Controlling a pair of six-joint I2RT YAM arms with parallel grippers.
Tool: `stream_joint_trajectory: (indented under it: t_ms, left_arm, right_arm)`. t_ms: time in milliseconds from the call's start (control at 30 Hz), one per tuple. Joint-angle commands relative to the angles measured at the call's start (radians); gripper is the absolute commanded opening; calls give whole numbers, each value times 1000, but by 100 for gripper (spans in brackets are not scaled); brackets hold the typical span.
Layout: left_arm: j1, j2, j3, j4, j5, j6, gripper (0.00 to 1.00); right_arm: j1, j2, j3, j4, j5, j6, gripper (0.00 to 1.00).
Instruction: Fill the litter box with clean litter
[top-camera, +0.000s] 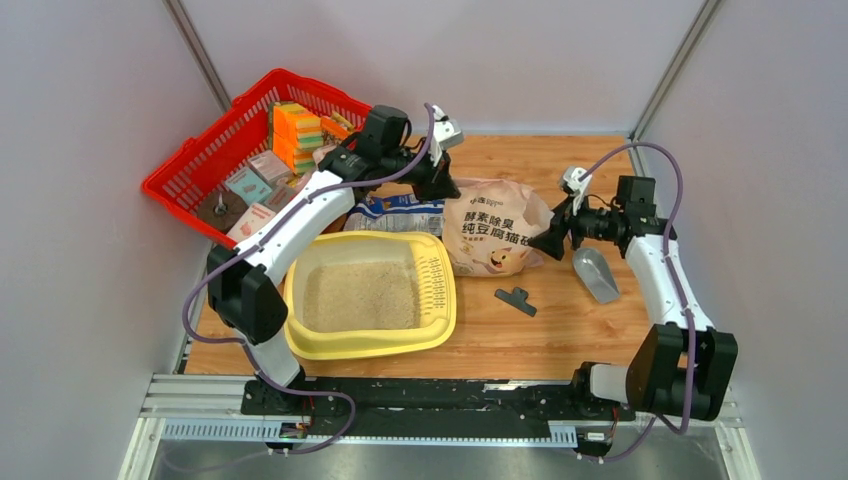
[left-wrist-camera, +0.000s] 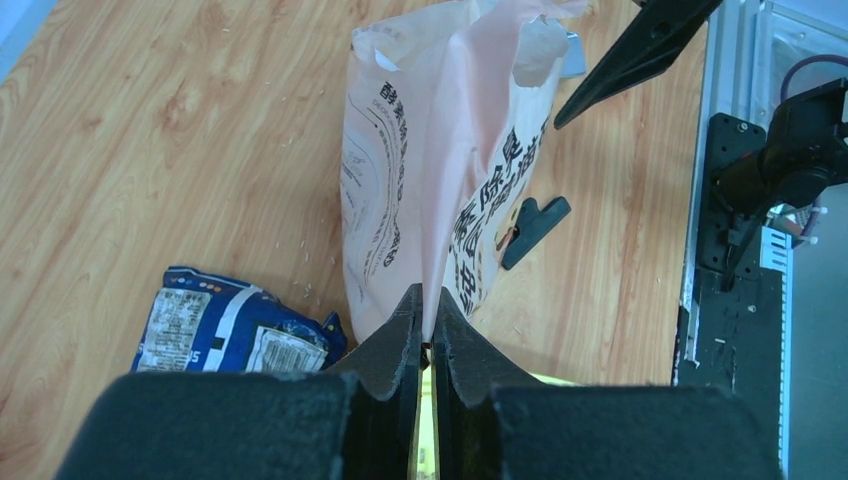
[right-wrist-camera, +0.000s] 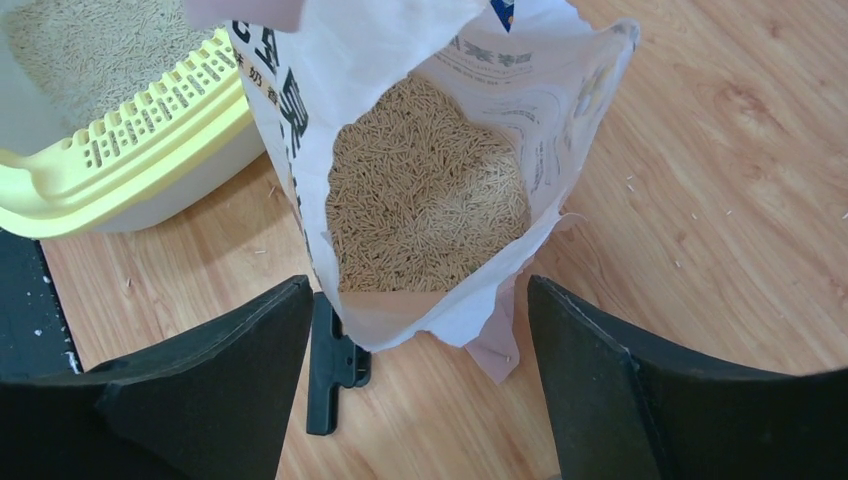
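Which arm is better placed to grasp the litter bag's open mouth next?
Probably right: the right fingers stand open at the mouth of the litter bag; the left fingers pinch its other end.

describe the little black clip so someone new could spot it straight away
Start at the pale-yellow litter box on the wooden table's left half. Right of it, on bare wood in front of the tan litter bag, lies the black clip. It is small, flat and dark, unlike the larger grey scoop farther right.
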Motion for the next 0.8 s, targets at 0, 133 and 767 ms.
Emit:
stream_joint_trajectory:
  t_ms: [0, 133, 767]
  left_arm:
    - [4, -70, -16, 21, 25, 6, 10]
    - [4, -76, -23, 21, 25, 3, 10]
    - [69, -69, 108, -19, -29, 20, 39]
  right_arm:
    - [6, 47, 47, 11, -41, -17, 83]
    - [9, 92, 61, 33, -64, -17, 83]
    - [84, 164, 56, 195, -105, 169, 58]
